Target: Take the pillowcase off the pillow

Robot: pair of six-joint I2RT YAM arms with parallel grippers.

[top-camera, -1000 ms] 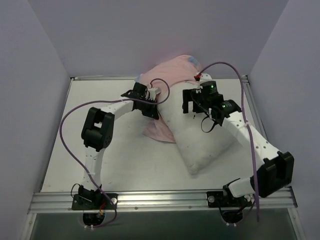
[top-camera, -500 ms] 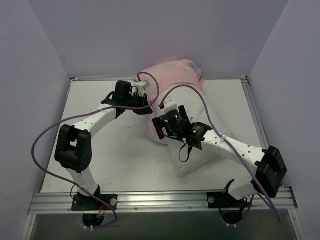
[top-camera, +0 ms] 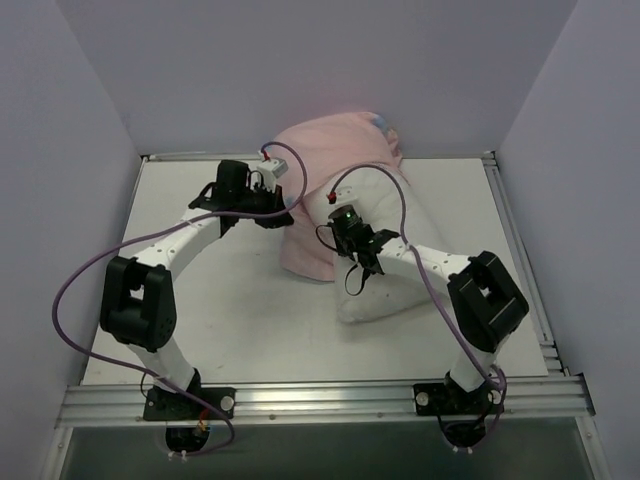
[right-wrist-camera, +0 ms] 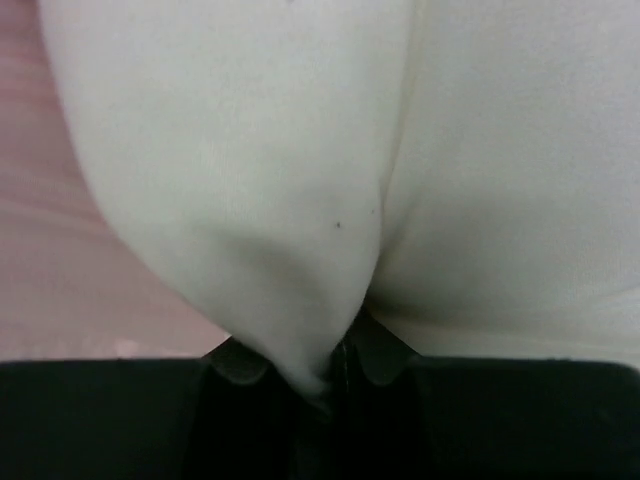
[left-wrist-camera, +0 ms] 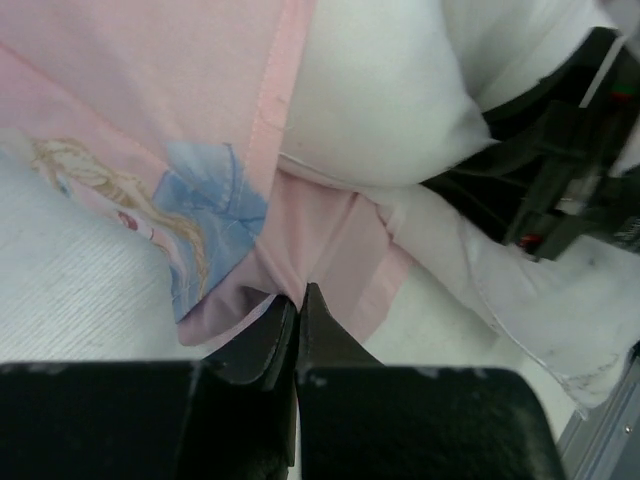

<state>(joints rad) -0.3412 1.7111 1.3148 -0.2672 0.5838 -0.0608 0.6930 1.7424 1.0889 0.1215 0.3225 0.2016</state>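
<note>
The pillowcase (top-camera: 335, 150) shows its pale pink side, bunched at the back of the table and draped down over the pillow's far end. The white pillow (top-camera: 385, 295) sticks out of it toward the front right. My left gripper (top-camera: 288, 212) sits at the pillowcase's left edge. In the left wrist view the left gripper (left-wrist-camera: 298, 292) is shut on a fold of pink pillowcase (left-wrist-camera: 180, 80), beside a patch of blue print (left-wrist-camera: 205, 215) and the pillow (left-wrist-camera: 380, 90). My right gripper (top-camera: 340, 218) rests on the pillow. Its wrist view shows the right gripper (right-wrist-camera: 328, 372) shut on a pinch of the pillow (right-wrist-camera: 250, 150).
Purple walls close in the table at the back and on both sides. A metal rail (top-camera: 320, 398) runs along the near edge. Both purple cables (top-camera: 375, 180) loop over the work area. Bare tabletop (top-camera: 190, 310) lies on the left.
My right arm swung left across the pillow to its covered end and its jaws closed on the white fabric. The left arm pulled the pillowcase back and left.
</note>
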